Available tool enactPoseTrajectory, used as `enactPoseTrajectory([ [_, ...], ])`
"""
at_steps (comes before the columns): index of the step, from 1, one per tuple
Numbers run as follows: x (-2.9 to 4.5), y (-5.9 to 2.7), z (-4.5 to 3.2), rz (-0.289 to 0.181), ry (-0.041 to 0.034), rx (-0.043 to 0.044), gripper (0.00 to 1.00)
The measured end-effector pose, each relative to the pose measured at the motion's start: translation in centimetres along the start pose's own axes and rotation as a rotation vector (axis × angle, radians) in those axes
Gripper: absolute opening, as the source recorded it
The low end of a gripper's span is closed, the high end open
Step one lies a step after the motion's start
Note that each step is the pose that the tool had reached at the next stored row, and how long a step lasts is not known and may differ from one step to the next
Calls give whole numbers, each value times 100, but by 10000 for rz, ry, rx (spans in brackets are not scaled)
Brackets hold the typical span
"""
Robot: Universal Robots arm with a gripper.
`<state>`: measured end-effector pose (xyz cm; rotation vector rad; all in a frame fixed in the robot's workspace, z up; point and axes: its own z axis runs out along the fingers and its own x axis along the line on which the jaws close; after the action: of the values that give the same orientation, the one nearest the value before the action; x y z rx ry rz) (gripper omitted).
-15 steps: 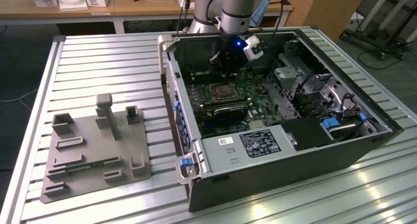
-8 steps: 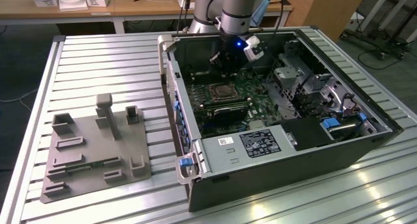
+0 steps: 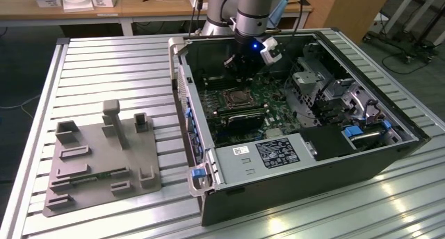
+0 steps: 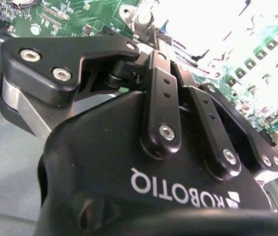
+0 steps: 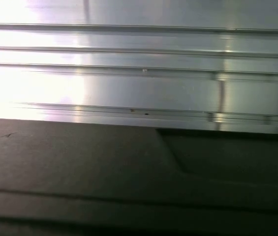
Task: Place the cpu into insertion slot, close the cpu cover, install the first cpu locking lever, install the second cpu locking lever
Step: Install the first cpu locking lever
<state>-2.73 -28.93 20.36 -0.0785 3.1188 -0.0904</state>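
The ribbed aluminium counter (image 3: 104,57) carries an open black computer case (image 3: 299,192) and, on the exterior view's left of it, a grey moulded fixture (image 3: 97,166). Inside the case lies a green motherboard (image 3: 278,101). At the case's near end a grey box (image 3: 230,166) bears 2 stickers, a black label (image 3: 276,152) and a white label (image 3: 241,150), their print too small to read. The arm (image 3: 254,10) reaches down into the far end of the case, and its gripper (image 3: 240,67) hangs above the board, just beyond the socket. In the second wrist view, white lettering (image 4: 178,189) runs across the gripper body. The jaws are together. The cpu cover (image 3: 226,99), a thin silvery frame, lies flat on the socket around the cpu (image 3: 237,99), whose pale metallic top shows through the open centre.
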Motion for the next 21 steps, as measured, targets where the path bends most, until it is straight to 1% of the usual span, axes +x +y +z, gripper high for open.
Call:
enactPoseTrajectory([
  [12, 0, 0, -1, 0, 1, 1, 10],
  [13, 0, 0, -2, 1, 2, 34, 10],
  [14, 0, 0, -2, -1, 9, 123, 10],
  [15, 0, -1, -2, -5, 14, 242, 10],
  [16, 0, 0, 0, -7, 15, 331, 10],
  [17, 0, 0, 2, -8, 18, 392, 10],
  [18, 0, 1, 3, -9, 21, 424, 10],
  [21, 0, 4, 2, -11, 23, 436, 10],
])
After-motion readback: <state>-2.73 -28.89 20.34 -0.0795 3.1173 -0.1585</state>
